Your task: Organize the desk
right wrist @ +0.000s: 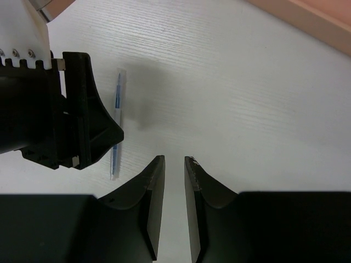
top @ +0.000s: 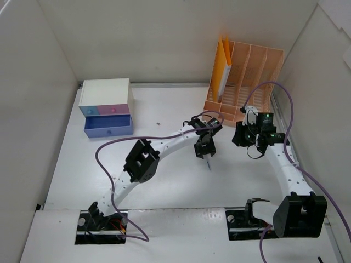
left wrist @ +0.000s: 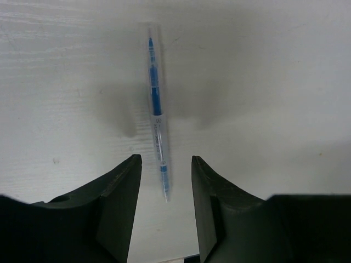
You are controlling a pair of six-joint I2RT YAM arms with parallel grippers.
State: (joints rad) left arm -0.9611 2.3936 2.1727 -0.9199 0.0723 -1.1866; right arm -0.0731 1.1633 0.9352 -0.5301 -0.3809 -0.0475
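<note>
1. Left gripper [left wrist: 165, 160] — jaws apart, gripping nothing, low over a blue pen [left wrist: 157, 109].
2. Right gripper [right wrist: 174, 159] — jaws a narrow gap apart, empty, just right of it.
3. The desk [top: 164, 181] spreads beneath both arms; the pen lies flat mid-desk.

White panelled enclosure, soft even light
Three tall plain white panels box in the scene: left wall panel [top: 33, 82], back wall panel [top: 148, 38] and right wall panel [top: 323, 71], meeting at two corner seams; all matte and bare, shading slightly grey toward the corners. They rise along the edges of the desk [top: 164, 186], a matte white top with a fine streaky grain in the wrist views. Light is diffuse, shadows faint and blurred
</note>
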